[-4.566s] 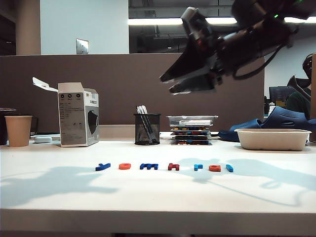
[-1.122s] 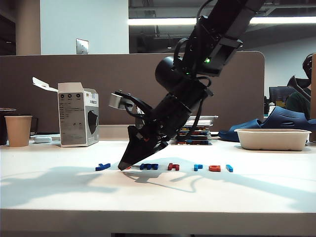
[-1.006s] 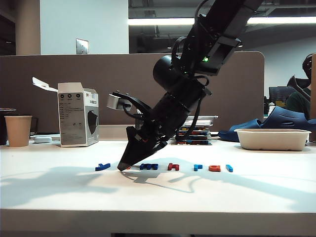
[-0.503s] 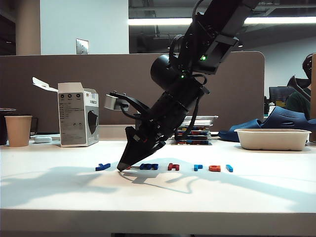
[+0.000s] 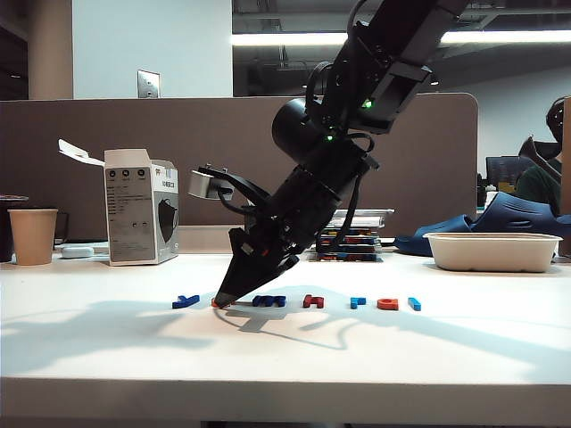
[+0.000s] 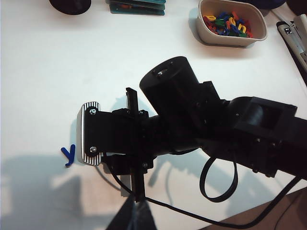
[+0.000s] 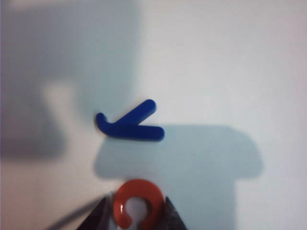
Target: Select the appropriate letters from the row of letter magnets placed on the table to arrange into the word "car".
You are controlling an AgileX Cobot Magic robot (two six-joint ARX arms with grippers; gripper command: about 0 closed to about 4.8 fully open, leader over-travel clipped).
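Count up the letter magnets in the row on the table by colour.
Dark blue: 2, the y and m
Orange: 2, the c and a
Light blue: 2, the r and bar
Red: 1, the h
Total: 7
Right gripper clamps the c; left gripper, shut, hangs above the table.

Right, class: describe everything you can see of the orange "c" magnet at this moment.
The orange c is a small, flat, glossy, plastic-looking ring with a gap in it. It lies flat on the white table, second in the row, next to the dark blue y without touching it. The right gripper has its two dark fingertips on either side of the c, right against its edges; whether they already pinch it cannot be told. In the exterior view only a sliver of orange shows at the gripper's tip.
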